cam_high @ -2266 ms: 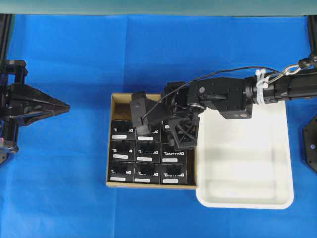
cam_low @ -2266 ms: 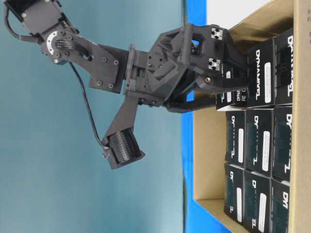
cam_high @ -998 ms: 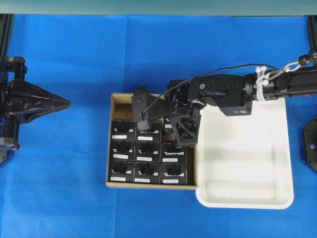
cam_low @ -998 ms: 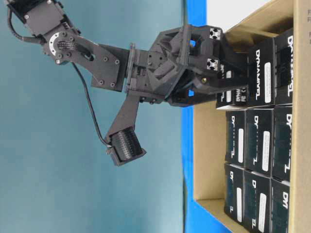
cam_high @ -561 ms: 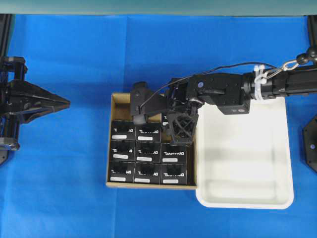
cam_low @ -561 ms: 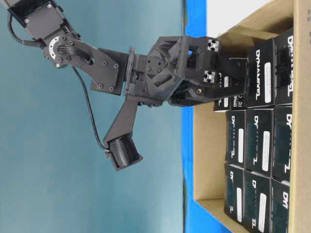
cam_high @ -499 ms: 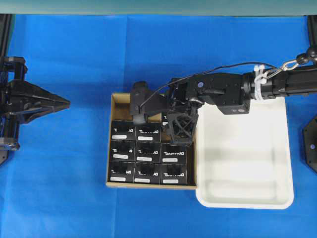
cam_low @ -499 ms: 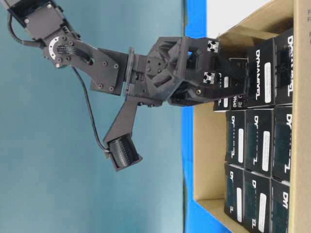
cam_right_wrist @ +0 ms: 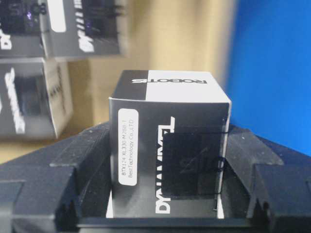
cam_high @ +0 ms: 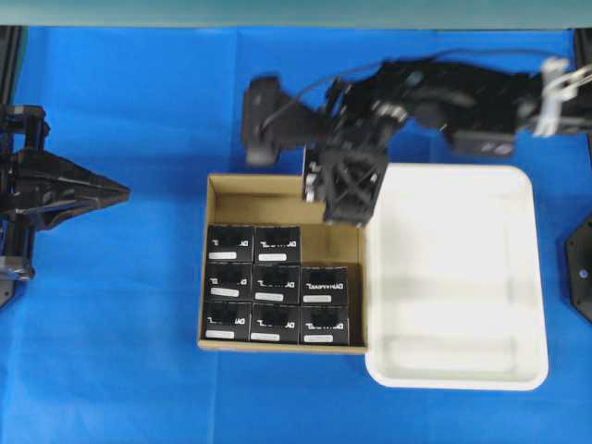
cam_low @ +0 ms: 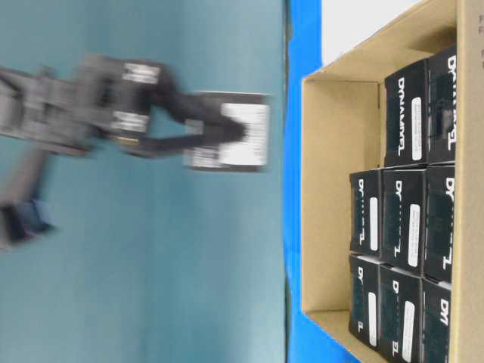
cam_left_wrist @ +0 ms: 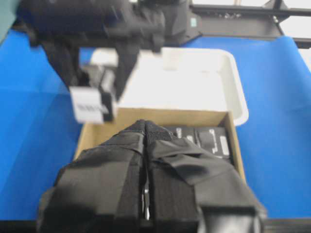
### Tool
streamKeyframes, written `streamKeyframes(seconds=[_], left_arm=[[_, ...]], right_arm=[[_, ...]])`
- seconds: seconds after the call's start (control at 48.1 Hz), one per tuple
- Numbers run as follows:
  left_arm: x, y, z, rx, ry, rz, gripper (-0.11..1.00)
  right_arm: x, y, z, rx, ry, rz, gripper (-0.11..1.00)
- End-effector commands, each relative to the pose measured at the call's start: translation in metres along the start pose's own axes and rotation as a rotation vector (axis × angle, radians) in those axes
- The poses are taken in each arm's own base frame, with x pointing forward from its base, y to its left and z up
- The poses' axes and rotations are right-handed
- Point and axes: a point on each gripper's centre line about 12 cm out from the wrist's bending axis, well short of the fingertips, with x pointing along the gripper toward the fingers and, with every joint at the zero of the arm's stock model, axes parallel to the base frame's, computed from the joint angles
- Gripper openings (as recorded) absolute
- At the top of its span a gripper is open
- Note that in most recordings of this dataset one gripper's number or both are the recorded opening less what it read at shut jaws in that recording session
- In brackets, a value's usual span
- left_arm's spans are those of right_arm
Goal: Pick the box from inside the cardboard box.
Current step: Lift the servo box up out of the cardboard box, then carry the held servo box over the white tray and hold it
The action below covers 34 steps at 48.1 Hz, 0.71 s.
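Observation:
My right gripper (cam_high: 344,185) is shut on one small black box (cam_right_wrist: 170,150) with white lettering and a white label strip. It holds the box clear in the air above the back right corner of the brown cardboard box (cam_high: 215,268). The lifted box shows blurred in the table-level view (cam_low: 227,141) and in the left wrist view (cam_left_wrist: 92,102). Several identical black boxes (cam_high: 277,287) stay packed in the cardboard box, and its back right slot is bare. My left gripper (cam_high: 120,192) is shut and empty, far left of the cardboard box.
A large white plastic tray (cam_high: 518,370) lies against the cardboard box's right wall and holds nothing. Blue cloth covers the table all round. The right arm reaches in from the upper right over the tray's back edge.
My right gripper has risen out of the cardboard box with the black box in it and moved toward the back. The left arm has not moved.

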Motion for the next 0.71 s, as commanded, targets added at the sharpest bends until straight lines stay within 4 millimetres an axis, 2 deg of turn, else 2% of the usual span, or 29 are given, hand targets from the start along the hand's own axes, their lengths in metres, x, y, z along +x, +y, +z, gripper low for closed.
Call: streamKeyframes(seconds=[0.0,0.145,0.27,0.457,0.686], left_arm=[[0.0,-0.001,0.011,0.0,-0.031,-0.003,-0.02],[0.0,-0.001,0.012,-0.001,-0.031,-0.006,-0.02],[0.0,-0.001,0.012,0.002,-0.032,-0.005,-0.02],[0.001,0.0,0.008,0.003,-0.008,0.0,-0.02],[0.0,0.0,0.007,0.003,0.0,-0.001,-0.02]], right_arm=[[-0.034,-0.002,0.0,0.005,-0.04,-0.007,0.62],[-0.062,-0.003,-0.015,0.012,-0.024,-0.006,0.62],[-0.07,-0.002,-0.03,0.018,0.005,0.0,0.62],[-0.058,-0.002,-0.054,0.032,0.037,0.002,0.62],[-0.022,0.002,-0.084,0.051,0.05,-0.001,0.62]])
